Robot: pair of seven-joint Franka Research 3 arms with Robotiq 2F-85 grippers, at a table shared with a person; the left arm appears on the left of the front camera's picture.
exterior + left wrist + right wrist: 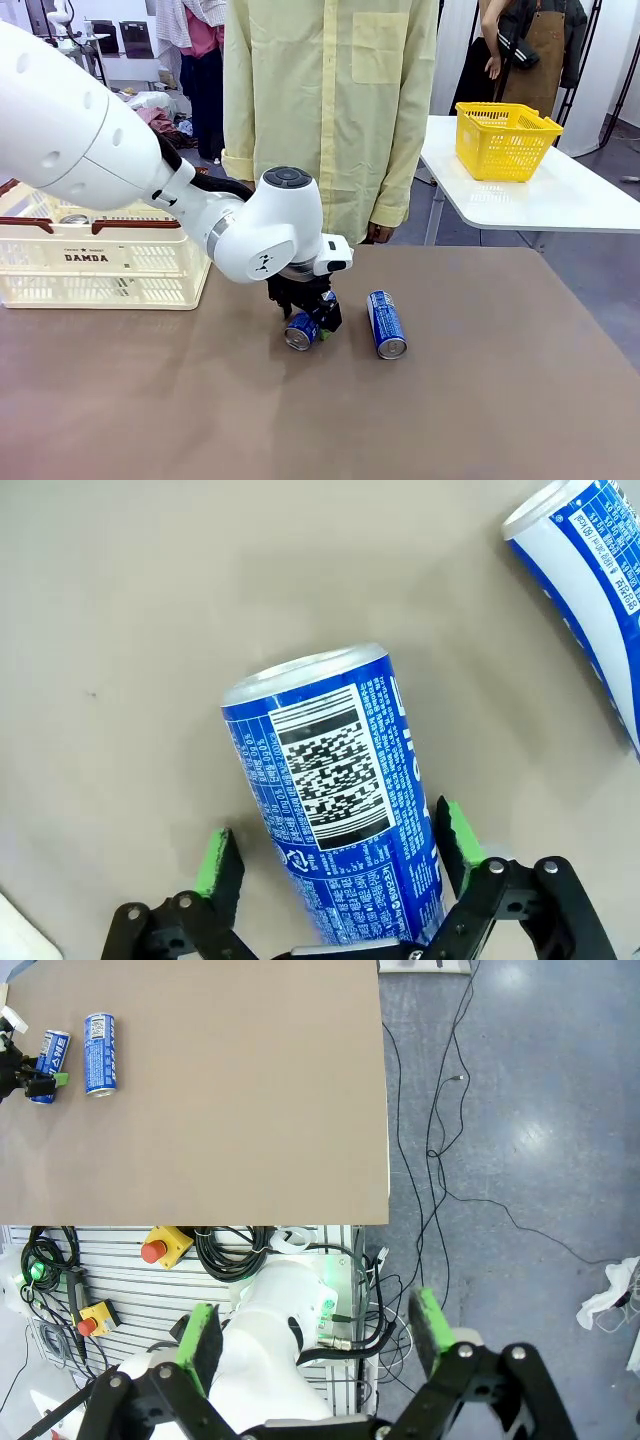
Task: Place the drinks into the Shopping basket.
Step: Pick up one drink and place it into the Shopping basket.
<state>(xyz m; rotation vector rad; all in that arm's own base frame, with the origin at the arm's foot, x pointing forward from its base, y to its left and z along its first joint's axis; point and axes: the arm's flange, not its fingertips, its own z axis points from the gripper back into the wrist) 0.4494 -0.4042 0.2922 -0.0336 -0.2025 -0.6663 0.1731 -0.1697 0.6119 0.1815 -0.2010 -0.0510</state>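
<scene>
One blue drink can point(300, 331) point(340, 820) lies on its side at the middle of the brown table. My left gripper point(306, 318) point(338, 855) is open and straddles it. Its green pads point(220, 865) stand on either side of the can, the left one clearly apart from it. A second blue can point(386, 324) point(590, 560) lies a little to the right. The cream Shopping basket point(100, 262) marked DAMDA stands at the table's left. My right gripper point(315, 1340) hangs open and empty off the table's near side, above the floor. From there both cans point(100, 1040) look small.
A person in a pale yellow shirt point(330, 110) stands at the far edge of the table. A yellow mesh basket point(505, 140) sits on a white table point(540, 195) at the back right. Cables lie on the floor point(500, 1110) beside the brown table point(250, 1090).
</scene>
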